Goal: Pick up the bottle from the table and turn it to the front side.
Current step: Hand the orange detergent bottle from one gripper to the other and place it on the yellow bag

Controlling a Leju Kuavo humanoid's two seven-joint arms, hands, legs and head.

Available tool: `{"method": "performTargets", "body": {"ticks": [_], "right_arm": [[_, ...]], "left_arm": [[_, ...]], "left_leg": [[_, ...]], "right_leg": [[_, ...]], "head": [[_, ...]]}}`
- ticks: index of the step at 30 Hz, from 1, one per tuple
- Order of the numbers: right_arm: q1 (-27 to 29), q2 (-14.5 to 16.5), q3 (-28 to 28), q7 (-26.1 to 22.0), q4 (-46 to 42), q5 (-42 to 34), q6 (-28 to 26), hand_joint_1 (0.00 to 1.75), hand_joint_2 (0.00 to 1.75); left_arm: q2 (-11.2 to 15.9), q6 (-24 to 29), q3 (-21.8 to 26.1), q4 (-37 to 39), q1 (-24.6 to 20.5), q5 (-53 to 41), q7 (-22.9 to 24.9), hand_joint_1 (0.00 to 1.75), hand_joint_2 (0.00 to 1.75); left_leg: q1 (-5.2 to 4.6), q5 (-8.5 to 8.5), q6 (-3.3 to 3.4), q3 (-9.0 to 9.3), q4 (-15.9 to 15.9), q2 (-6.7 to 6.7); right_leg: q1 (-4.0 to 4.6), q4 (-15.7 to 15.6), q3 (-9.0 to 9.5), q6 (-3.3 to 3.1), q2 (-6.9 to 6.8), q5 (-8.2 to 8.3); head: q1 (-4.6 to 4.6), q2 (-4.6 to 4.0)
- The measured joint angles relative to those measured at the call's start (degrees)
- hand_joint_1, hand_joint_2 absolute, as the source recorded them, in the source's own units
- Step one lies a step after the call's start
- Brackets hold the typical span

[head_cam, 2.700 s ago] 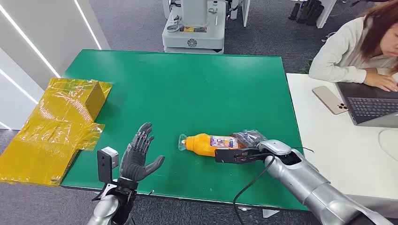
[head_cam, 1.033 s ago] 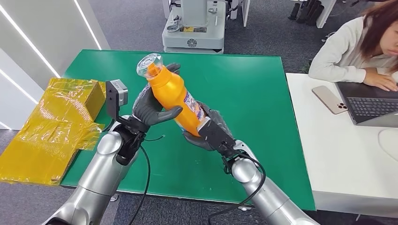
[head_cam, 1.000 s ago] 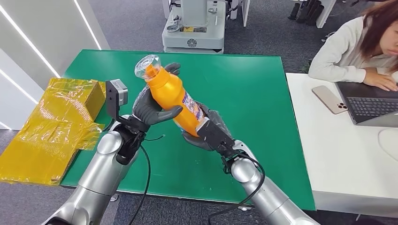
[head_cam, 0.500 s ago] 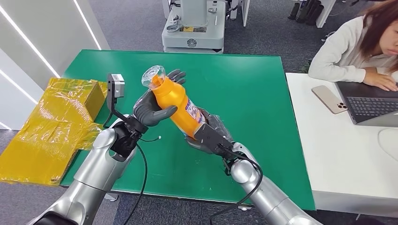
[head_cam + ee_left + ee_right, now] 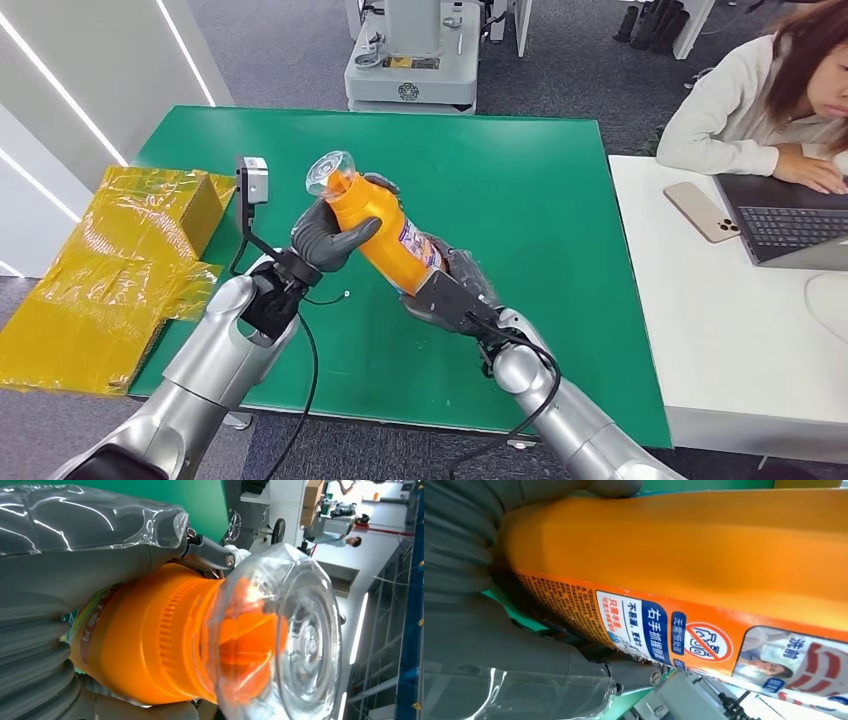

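Observation:
An orange bottle point(image 5: 382, 231) with a clear cap point(image 5: 330, 174) is held tilted above the green table point(image 5: 520, 180), cap pointing up and to the left. My left hand point(image 5: 328, 234) grips its upper body just below the neck. My right hand point(image 5: 447, 291) holds its lower end from underneath. In the left wrist view the bottle point(image 5: 165, 640) fills the frame, its clear cap point(image 5: 295, 635) toward the camera and my thumb point(image 5: 85, 545) along the bottle's lower edge. The right wrist view has the printed label point(image 5: 704, 635) on the bottle's side, with my right hand point(image 5: 489, 630) wrapped around the base.
A yellow-wrapped box point(image 5: 120, 260) lies at the table's left edge. To the right stands a white desk point(image 5: 720, 320) with a phone point(image 5: 702, 212) and a laptop point(image 5: 790, 225), where a person point(image 5: 760, 100) sits. A grey machine base point(image 5: 412, 70) stands beyond the table's far edge.
The bottle was lifted off the table by my right hand and my left hand took hold of its upper part. Over the last second both hands shifted it slightly right and lower.

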Motion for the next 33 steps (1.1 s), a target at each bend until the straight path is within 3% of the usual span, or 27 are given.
{"method": "performTargets", "body": {"ticks": [3, 8, 12, 15, 20, 22, 24, 29, 33], "right_arm": [[0.0, 0.0, -0.2, -0.2, 0.4, -0.4, -0.3, 0.00, 1.75], [0.4, -0.2, -1.3, -0.2, 0.1, -1.6, -0.5, 0.00, 1.75], [2.1, -1.3, -3.7, -1.3, -2.3, -3.0, -0.5, 0.00, 1.75], [3.7, -2.4, -5.5, -2.5, -5.2, -3.5, -0.4, 0.00, 1.75], [4.7, -3.0, -6.2, -3.1, -7.0, -3.7, -0.2, 0.00, 1.75], [6.7, -4.2, -7.1, -3.8, -11.1, -4.2, 0.1, 0.00, 1.75], [10.0, -6.0, -8.2, -4.6, -17.7, -4.4, 0.3, 0.00, 1.75], [14.8, -8.1, -8.8, -5.2, -27.4, -2.7, -0.5, 0.00, 1.75], [17.2, -9.1, -9.2, -5.7, -32.9, -2.0, -0.5, 0.00, 1.75]], "left_arm": [[-0.2, 0.2, -0.5, 0.0, 0.0, 0.4, 0.1, 1.75, 1.75], [-0.4, 2.8, -1.7, 0.4, -0.2, -2.0, -2.5, 1.75, 1.75], [-0.2, 11.6, -2.2, 1.1, -0.9, -19.3, -10.7, 1.75, 1.75], [0.8, 17.3, -1.7, 2.1, -1.5, -33.2, -13.9, 1.75, 1.75], [1.5, 19.3, -1.0, 2.7, -1.8, -39.1, -15.0, 1.75, 1.75], [3.4, 21.9, 0.6, 3.8, -3.1, -48.0, -16.3, 1.75, 1.75], [6.5, 27.7, 2.7, 5.4, -5.2, -63.2, -17.2, 1.75, 1.75], [11.6, 40.3, 3.1, 6.0, -7.2, -94.2, -10.9, 1.75, 1.75], [15.3, 43.9, 3.0, 5.8, -6.5, -116.2, -4.4, 1.75, 1.75]], "left_leg": [[0.00, 0.00, 0.00, 0.00, 0.0, 0.00], [0.00, 0.00, 0.00, 0.00, 0.0, -0.01], [0.00, 0.00, 0.00, -0.01, 0.0, 0.01], [0.00, 0.00, 0.00, 0.00, 0.0, 0.03], [0.00, 0.00, 0.00, 0.00, 0.0, 0.02], [0.02, 0.00, 0.00, 0.00, 0.0, 0.03], [0.04, 0.00, 0.00, -0.01, 0.0, 0.04], [0.05, 0.00, -0.01, -0.01, 0.0, 0.07], [0.05, -0.01, -0.01, -0.01, 0.0, 0.08]], "right_leg": [[0.00, 0.0, -0.01, 0.00, 0.00, 0.00], [0.00, 0.0, -0.01, 0.00, 0.00, 0.00], [0.00, 0.0, 0.00, 0.00, 0.01, 0.00], [0.00, 0.0, -0.01, 0.00, 0.02, 0.00], [0.00, 0.0, -0.01, -0.01, 0.01, 0.00], [0.03, 0.0, -0.02, -0.01, 0.02, 0.00], [0.06, 0.0, -0.03, -0.01, 0.02, -0.01], [0.06, 0.0, -0.03, -0.02, 0.05, -0.01], [0.06, 0.0, -0.03, -0.02, 0.06, -0.02]], "head": [[-0.01, 0.00], [0.00, 0.00], [0.00, -0.01], [-0.01, -0.01], [-0.01, -0.01], [-0.01, -0.01], [-0.01, -0.01], [0.00, -0.01], [0.00, -0.01]]}}
